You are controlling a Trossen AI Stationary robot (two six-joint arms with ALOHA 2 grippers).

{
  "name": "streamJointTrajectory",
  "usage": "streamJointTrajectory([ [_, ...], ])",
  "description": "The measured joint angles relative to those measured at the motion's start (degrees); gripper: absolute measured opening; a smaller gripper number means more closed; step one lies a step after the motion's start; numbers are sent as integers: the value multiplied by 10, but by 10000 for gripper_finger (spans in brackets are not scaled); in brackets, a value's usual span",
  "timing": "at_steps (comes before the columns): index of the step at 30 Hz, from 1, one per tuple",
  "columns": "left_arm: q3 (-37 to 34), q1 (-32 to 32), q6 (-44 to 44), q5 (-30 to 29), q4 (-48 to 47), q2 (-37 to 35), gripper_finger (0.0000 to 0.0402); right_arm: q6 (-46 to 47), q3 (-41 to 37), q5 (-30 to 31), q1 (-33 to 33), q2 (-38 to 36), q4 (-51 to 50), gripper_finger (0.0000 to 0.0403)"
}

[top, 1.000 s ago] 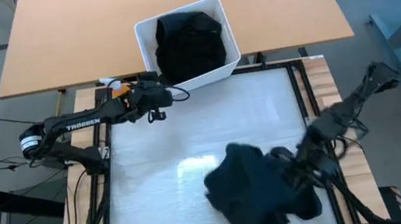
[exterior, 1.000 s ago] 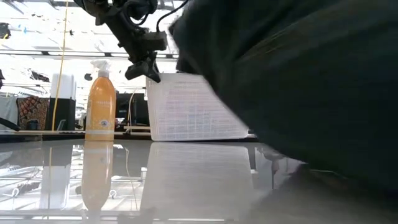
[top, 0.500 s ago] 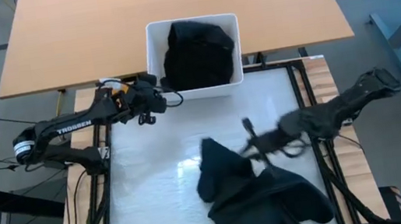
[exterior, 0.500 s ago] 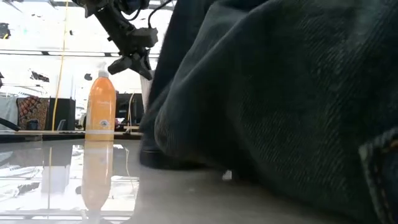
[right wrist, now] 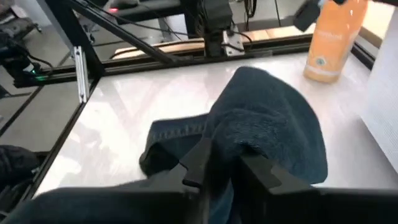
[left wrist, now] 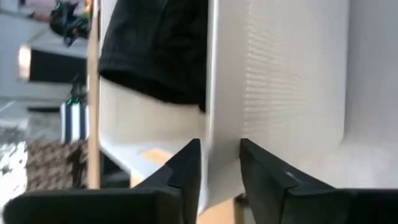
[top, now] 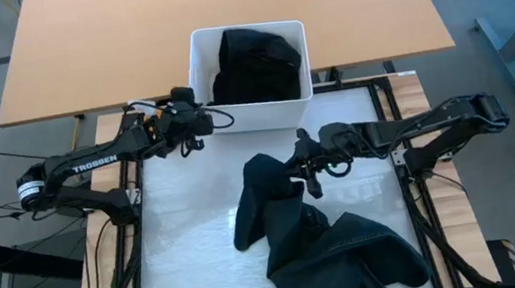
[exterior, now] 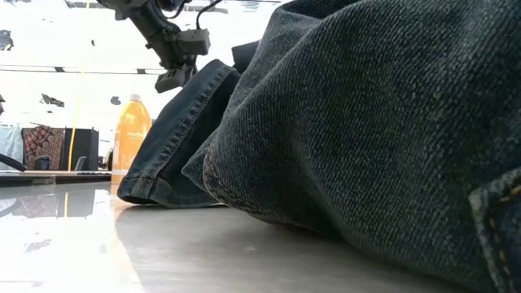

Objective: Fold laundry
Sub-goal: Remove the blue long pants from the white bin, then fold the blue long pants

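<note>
The dark navy trousers lie heaped on the table's near right part and fill the low view. One leg reaches toward the centre, its hem on the table. My right gripper is over the table's middle, shut on them. Black clothing sits in the white bin at the far edge. My left gripper is at the bin's near left corner, open. The green shirt is out of view. My left gripper is empty, just outside the bin's near left corner, coming level from the table's left. The bin stands on its base. My right gripper pinches a bunched fold of the trousers, coming level from the table's right. That part is raised off the table, and the leg below it and the heap rest on the table.
An orange spray bottle stands at the table's far left, beside my left arm. A wooden desk lies beyond the far edge. The white table top is bare on the left half.
My right gripper has swept from the near right corner toward the table's middle and far side, pulling a trouser leg out of the heap and spreading it leftward. My left gripper has turned the tilted bin square to the table and shifted it slightly right.
</note>
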Motion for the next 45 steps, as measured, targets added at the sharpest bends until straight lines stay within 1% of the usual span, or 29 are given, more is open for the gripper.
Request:
streamJointTrajectory([
  [2, 8, -6, -10, -13, 0, 0, 122, 0, 0, 0, 0, -13, -27, 106],
  [7, 41, -28, -28, -12, -7, 0, 148, 34, 0, 0, 1, -52, -110, 155],
  [10, 60, -46, -40, -4, -19, 0, 152, 72, 0, 0, 1, -73, -172, 184],
  [13, 83, -68, -66, 6, -52, 0, 153, 115, 0, 0, 10, -87, -236, 205],
  [15, 101, -88, -99, 33, -90, -3, 153, 141, 0, 0, 24, -91, -265, 212],
  [16, 110, -99, -121, 58, -114, -7, 153, 151, 0, 0, 35, -91, -272, 213],
  [18, 120, -125, -182, 135, -146, -19, 153, 164, 0, 0, 62, -89, -271, 213],
  [21, 113, -164, -279, 311, -165, -45, 153, 174, 0, 0, 118, -82, -241, 208],
  [24, 74, -211, -348, 506, -106, -62, 153, 178, 0, 1, 181, -76, -206, 200],
  [25, 54, -233, -366, 547, -69, -62, 153, 186, 0, 6, 202, -74, -189, 197],
  [26, 33, -255, -382, 568, -28, -61, 153, 197, 1, 14, 223, -71, -179, 194],
  [27, 10, -280, -395, 569, 22, -57, 153, 211, 1, 25, 242, -69, -175, 191],
  [28, -9, -304, -405, 557, 71, -51, 153, 227, 0, 39, 262, -66, -174, 189],
  [31, -55, -367, -404, 484, 211, -18, 153, 290, 0, 92, 317, -55, -177, 180],
  [33, -62, -401, -381, 443, 279, 17, 153, 336, 0, 125, 349, -49, -179, 174],
  [36, -43, -428, -351, 410, 333, 74, 153, 402, 0, 163, 393, -39, -180, 163],
  [40, 9, -434, -348, 403, 319, 152, 153, 491, 0, 224, 451, -21, -170, 148],
  [45, 81, -437, -364, 406, 241, 235, 153, 565, 17, 293, 509, 20, -156, 130],
])
